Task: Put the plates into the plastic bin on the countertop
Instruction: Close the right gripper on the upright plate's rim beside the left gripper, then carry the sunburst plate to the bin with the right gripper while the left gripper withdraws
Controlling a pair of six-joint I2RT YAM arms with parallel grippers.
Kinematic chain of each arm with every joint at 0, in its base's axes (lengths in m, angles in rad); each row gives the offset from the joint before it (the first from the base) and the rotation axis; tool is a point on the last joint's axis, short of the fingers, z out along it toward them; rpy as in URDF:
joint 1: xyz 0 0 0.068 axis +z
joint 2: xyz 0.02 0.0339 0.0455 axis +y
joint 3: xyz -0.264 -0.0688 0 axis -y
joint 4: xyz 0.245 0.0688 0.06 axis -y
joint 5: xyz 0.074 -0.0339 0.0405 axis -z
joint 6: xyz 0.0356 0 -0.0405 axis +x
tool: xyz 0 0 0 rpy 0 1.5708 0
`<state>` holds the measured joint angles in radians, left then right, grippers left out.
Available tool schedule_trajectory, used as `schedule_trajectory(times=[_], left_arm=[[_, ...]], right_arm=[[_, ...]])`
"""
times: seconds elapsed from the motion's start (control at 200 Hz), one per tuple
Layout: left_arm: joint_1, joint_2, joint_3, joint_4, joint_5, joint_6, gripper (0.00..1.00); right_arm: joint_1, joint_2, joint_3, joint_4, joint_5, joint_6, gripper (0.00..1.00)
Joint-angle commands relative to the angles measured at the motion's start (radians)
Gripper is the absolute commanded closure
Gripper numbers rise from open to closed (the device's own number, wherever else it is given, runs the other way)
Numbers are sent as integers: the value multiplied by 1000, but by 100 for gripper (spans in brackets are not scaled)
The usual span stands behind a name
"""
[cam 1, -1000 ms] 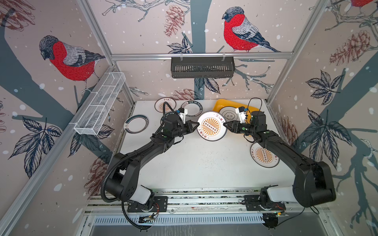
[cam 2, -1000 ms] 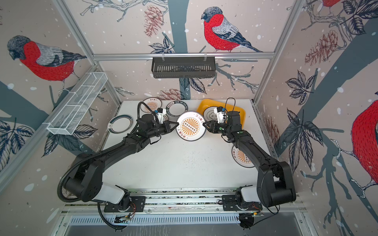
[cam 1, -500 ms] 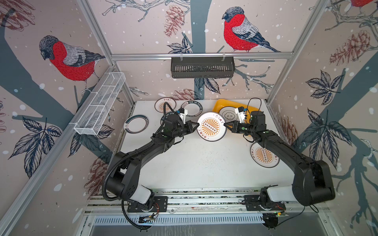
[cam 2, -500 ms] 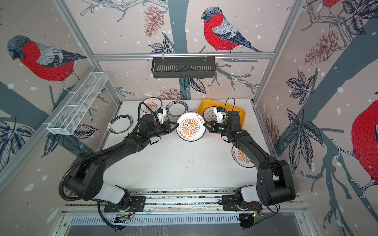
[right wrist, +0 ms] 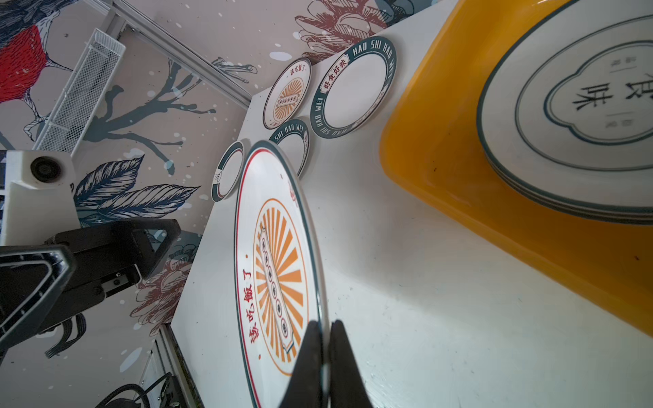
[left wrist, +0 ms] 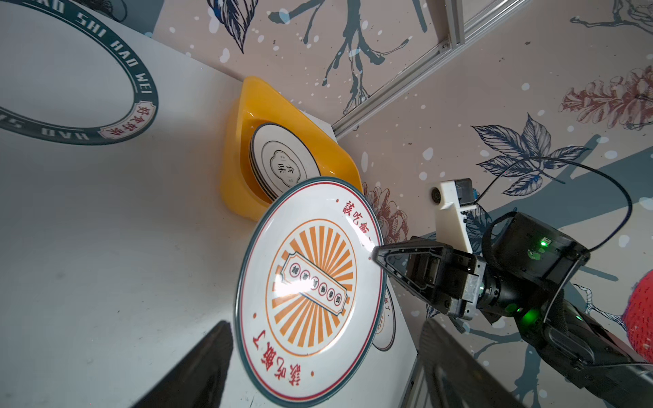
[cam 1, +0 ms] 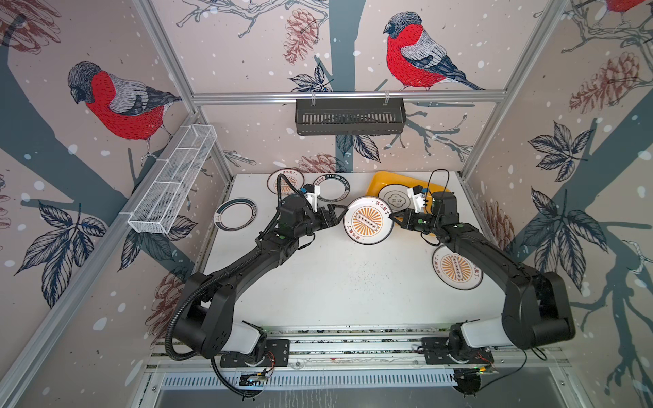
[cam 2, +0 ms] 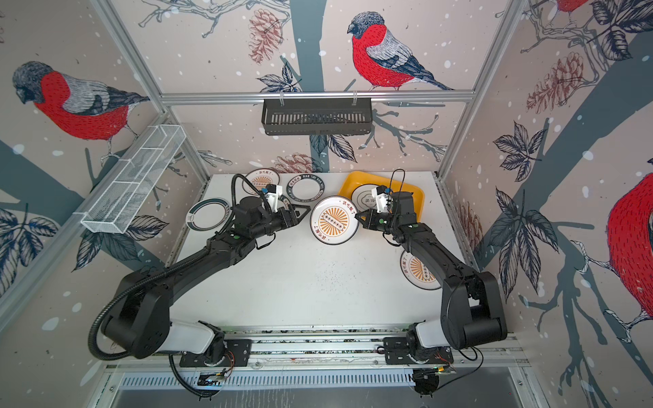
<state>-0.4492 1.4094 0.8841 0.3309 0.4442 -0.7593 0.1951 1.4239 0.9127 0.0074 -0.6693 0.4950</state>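
Right wrist: sunburst plate (right wrist: 279, 268) face up, rim in right tool (right wrist: 325, 326)

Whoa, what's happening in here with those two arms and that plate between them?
Plates are being gathered into the yellow plastic bin. Right now the right gripper is pinched shut on the rim of a sunburst plate, holding it tilted above the countertop. The left gripper stands open at the plate's opposite edge, not gripping it. A stack of plates already sits in the bin, and several others lie flat on the countertop.
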Motion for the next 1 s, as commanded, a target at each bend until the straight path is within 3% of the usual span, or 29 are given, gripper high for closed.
schedule_trajectory(times=[0.0,0.035,0.19,0.43,0.69,0.996], left_arm=[[0,-29,-9,-30,-65,43,8],[0,-37,-16,-23,-65,44,4],[-20,-55,-39,12,-43,63,4],[-133,-18,38,-143,-169,234,4],[-164,80,29,4,-91,191,4],[-187,106,25,58,-93,172,4]], right_arm=[[-17,0,3,47,2,28,98],[-23,1,0,56,3,36,98],[-56,17,-4,111,12,99,98],[-117,65,-17,195,44,221,98],[-173,151,35,271,154,327,98],[-216,306,104,363,210,392,98]])
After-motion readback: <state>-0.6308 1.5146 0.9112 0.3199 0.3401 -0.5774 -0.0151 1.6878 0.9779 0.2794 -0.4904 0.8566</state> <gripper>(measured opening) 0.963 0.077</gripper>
